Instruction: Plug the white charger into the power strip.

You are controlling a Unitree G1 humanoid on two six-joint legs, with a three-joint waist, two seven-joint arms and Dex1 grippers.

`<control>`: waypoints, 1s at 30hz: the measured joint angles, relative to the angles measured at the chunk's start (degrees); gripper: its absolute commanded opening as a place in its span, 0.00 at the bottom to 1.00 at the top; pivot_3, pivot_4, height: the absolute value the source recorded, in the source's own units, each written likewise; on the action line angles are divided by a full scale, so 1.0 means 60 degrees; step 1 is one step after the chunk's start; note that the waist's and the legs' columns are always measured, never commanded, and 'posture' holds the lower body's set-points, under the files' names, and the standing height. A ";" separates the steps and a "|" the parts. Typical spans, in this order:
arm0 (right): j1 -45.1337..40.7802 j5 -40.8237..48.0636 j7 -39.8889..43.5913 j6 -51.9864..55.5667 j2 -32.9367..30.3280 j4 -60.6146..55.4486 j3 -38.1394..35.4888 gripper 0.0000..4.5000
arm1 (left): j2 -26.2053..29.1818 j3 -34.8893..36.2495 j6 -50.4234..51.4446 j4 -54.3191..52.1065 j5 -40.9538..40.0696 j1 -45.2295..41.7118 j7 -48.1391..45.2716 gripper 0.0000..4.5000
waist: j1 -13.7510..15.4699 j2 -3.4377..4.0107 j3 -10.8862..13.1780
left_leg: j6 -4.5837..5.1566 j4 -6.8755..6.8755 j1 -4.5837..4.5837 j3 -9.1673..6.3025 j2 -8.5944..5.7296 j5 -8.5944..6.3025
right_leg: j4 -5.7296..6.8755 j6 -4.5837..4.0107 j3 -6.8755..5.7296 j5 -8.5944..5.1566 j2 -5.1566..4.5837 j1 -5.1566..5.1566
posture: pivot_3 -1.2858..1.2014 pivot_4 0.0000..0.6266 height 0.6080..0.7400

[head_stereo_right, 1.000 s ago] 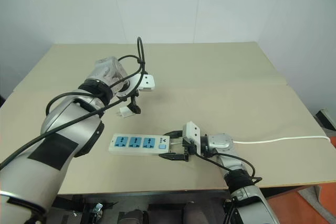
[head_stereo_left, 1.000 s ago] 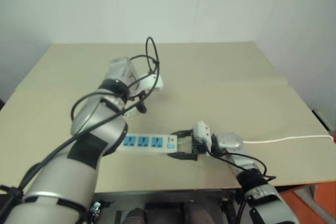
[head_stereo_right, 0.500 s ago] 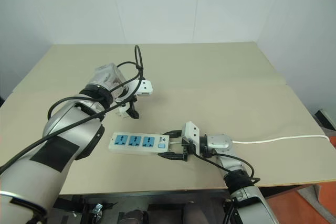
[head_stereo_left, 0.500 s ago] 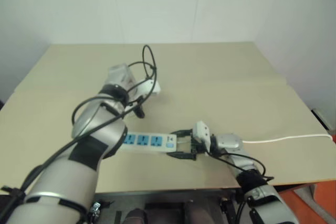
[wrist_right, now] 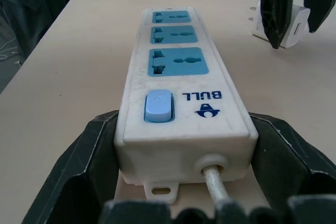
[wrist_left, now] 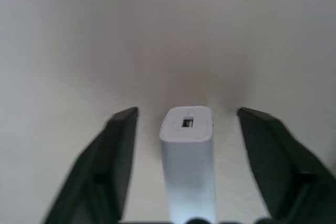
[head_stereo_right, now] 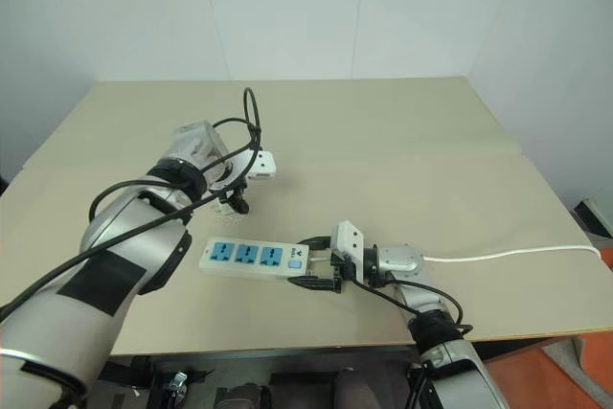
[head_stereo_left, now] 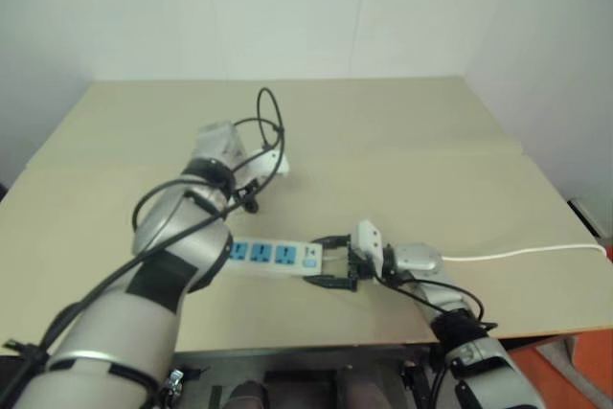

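Two arms worked over one tan table (head_stereo_right: pixel 402 141). Nearest, the right gripper (head_stereo_right: pixel 308 265) lay low at the table's near edge, its jaws set wide around the switch end of the power strip (head_stereo_right: pixel 254 261), one finger on each long side. The right wrist view gave what the eye views could not: a pale blue switch (wrist_right: pixel 158 105), the printed brand name beside it, and both fingers (wrist_right: pixel 86 150) pressed against the strip's sides. It also counted three blue socket faces (wrist_right: pixel 178 61) in a row along the strip. One thin white cord (head_stereo_right: pixel 517 256) ran from the strip's near end away to the right edge of the table, where it was cut off from sight.

Farther back and to the left, the left gripper (head_stereo_right: pixel 236 200) pointed steeply down over the one white charger (wrist_left: pixel 187 145), which lay on the table just beyond the strip's far-left end, apart from it. In the eye views the charger was mostly hidden behind the gripper and the arm's black cables. The left wrist view showed it plainly, standing between the two dark fingers (wrist_left: pixel 113 156), with a small slot in its visible end. Its jaws stood partly parted, a gap on either side of the charger and neither finger touching it. The right wrist view caught the same pair from the side, with prongs jutting from the charger.
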 measured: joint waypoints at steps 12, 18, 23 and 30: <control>0.0022 -0.0059 -0.0093 0.0020 -0.0063 -0.0115 0.0013 0.76 | -0.0008 0.0896 0.0150 0.0003 -0.0505 -0.0052 0.0350 0.22 | 0.0017 0.0000 0.0000 | 0.0000 0.0000 0.0002 -0.0001 0.0000 0.0000 | 0.0001 0.0000 -0.0001 0.0000 -0.0001 0.0003 | 0.52 0.24 1.00; 0.0156 -0.0017 -0.0063 0.0211 -0.0243 -0.0431 0.0000 0.76 | -0.0009 0.3378 0.0225 -0.0218 -0.2636 -0.1335 0.0261 0.22 | 0.0125 -0.0001 0.0001 | -0.0001 0.0003 -0.0015 -0.0003 -0.0003 -0.0001 | -0.0017 0.0001 -0.0009 0.0000 -0.0011 0.0000 | 0.52 0.24 1.00; 0.0481 0.0179 0.0107 0.0450 -0.0442 -0.0907 0.0023 0.76 | 0.0275 0.5549 0.0308 -0.1102 -0.4961 -0.1537 -0.1131 0.22 | 0.0069 0.0001 0.0000 | -0.0001 0.0000 0.0004 0.0004 -0.0002 -0.0001 | 0.0002 0.0002 -0.0003 -0.0001 -0.0010 0.0002 | 0.52 0.24 1.00; 0.0783 0.0425 0.0545 0.1169 -0.0698 -0.1694 0.0274 0.76 | 0.0748 0.5947 0.1067 -0.5935 -0.7500 0.3034 -0.4092 0.22 | -0.0159 0.0023 -0.0013 | -0.0004 -0.0003 0.0035 0.0009 0.0015 0.0001 | 0.0041 -0.0002 0.0012 -0.0002 -0.0002 0.0007 | 0.52 0.24 1.00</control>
